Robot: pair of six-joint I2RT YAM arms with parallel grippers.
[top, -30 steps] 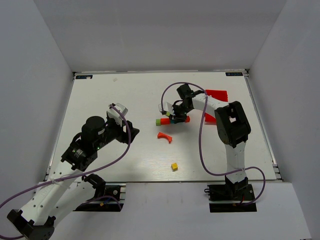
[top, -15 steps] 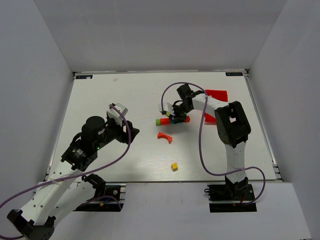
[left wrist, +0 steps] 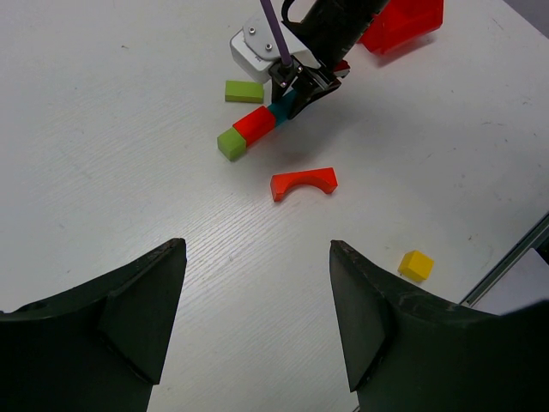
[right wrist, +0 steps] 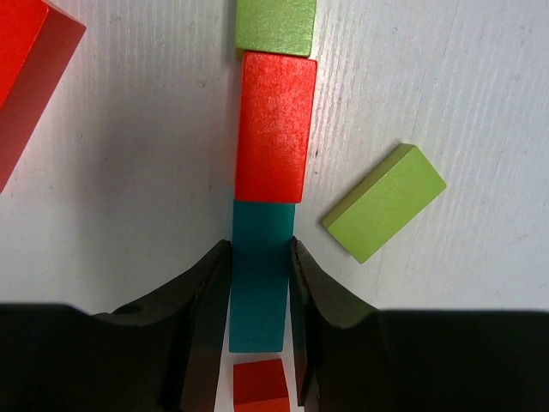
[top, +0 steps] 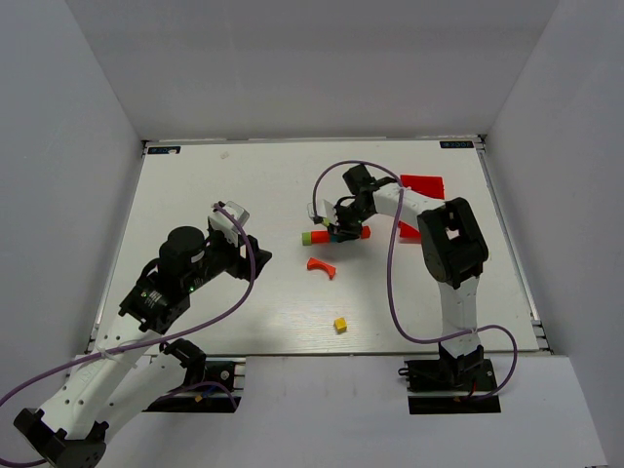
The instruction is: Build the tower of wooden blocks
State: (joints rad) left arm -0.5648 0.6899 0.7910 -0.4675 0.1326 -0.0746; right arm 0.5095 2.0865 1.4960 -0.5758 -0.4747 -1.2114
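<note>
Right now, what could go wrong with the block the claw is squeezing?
1. The right claw grips the teal block, which touches the red block end to end. Lifting it crookedly might shove the red block and the green cube out of line.
2. The loose green bar lies close beside the claw, so a sideways swing could knock it.
</note>
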